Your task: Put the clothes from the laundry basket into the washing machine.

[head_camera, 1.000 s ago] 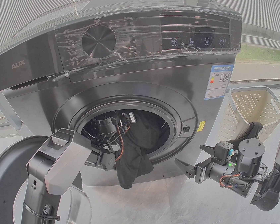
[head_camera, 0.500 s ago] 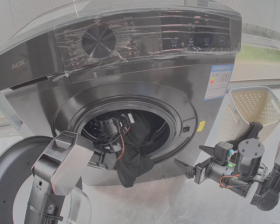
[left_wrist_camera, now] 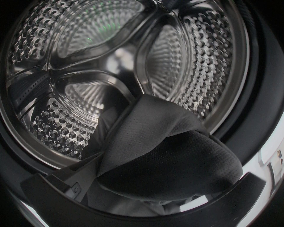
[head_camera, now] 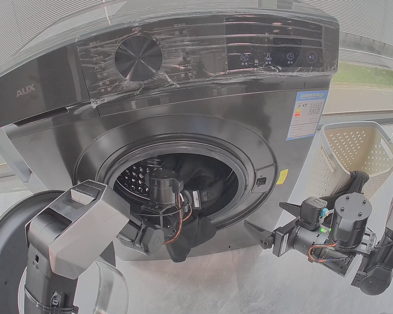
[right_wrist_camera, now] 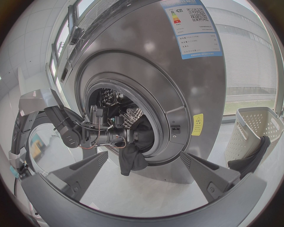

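Garment (left_wrist_camera: 177, 165) hanging over drum (left_wrist_camera: 189, 59) rim between wide jaws of left gripper (left_wrist_camera: 142, 156), head view showing right gripper (head_camera: 261, 234) jaws gaping above floor (head_camera: 221, 292) near laundry basket (head_camera: 356, 124)

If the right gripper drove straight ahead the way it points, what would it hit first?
Likely the dark garment hanging over the door rim of the washing machine; the right gripper aims there, depth unclear.

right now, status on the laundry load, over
Left gripper open at mouth of drum, right gripper open, empty, out front. Black garment half in, tail hanging over the door rim. Second dark garment draped on laundry basket rim.
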You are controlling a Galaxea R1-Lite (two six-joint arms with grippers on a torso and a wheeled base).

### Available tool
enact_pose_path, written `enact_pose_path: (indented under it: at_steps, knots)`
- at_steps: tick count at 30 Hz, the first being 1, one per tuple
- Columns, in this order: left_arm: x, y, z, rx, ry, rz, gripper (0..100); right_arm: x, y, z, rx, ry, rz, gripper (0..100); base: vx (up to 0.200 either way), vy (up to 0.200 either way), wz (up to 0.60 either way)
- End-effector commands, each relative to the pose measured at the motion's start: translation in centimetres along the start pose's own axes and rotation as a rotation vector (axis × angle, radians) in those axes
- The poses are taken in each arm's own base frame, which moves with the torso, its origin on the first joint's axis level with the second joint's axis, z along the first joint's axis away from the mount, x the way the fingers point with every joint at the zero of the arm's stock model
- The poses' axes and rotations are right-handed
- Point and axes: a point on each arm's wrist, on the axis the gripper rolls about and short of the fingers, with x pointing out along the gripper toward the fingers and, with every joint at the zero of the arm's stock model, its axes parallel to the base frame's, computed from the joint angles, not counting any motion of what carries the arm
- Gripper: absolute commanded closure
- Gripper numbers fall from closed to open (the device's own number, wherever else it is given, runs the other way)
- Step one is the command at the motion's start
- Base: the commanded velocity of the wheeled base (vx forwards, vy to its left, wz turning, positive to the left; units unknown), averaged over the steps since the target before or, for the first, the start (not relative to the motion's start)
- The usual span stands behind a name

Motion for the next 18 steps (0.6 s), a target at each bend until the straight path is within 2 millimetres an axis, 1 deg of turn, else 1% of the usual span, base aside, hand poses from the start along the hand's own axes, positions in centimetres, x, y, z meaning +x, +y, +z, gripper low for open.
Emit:
enact_pose_path:
  at_steps: [1,2,3,4,9,10,12,14,15,18]
  knots:
    - [-1.1,0.4,-0.3,0.037,0.042,-0.002,0,0.0,0.1,0.1,0.000,-0.003,0.004,0,0.000,0.000,0.00]
    - [-0.9,0.5,-0.8,0.041,0.054,0.001,0,0.0,0.1,0.0,0.000,0.000,0.005,0,0.000,0.000,0.00]
    - [-0.9,0.5,-0.8,0.041,0.054,0.001,0,0.0,0.1,0.0,0.000,0.000,0.005,0,0.000,0.000,0.00]
    - [-0.5,0.6,-1.8,0.044,0.070,0.004,0,0.0,0.2,0.0,0.000,-0.001,0.008,0,0.000,0.000,0.00]
    - [0.3,0.7,-2.7,0.045,0.081,0.009,0,0.0,0.4,0.0,-0.001,0.000,0.014,0,0.000,0.000,0.00]
    - [0.7,0.7,-3.1,0.045,0.081,0.009,0,0.0,0.4,0.0,-0.001,0.000,0.014,0,0.000,0.000,0.00]
    - [0.9,0.7,-3.4,0.046,0.084,0.009,0,0.0,0.4,0.0,-0.001,0.000,0.014,0,0.000,0.000,0.00]
    - [1.3,0.7,-4.2,0.045,0.088,0.008,0,-0.1,0.4,0.0,0.000,-0.003,0.015,0,0.000,0.000,0.00]
    - [1.4,0.7,-4.3,0.045,0.085,0.008,100,-0.1,0.4,0.0,0.000,-0.003,0.015,0,0.000,0.000,0.00]
    - [1.8,0.6,-4.0,0.038,0.068,0.010,100,-0.1,0.4,0.1,0.000,-0.004,0.015,0,0.000,0.000,0.00]
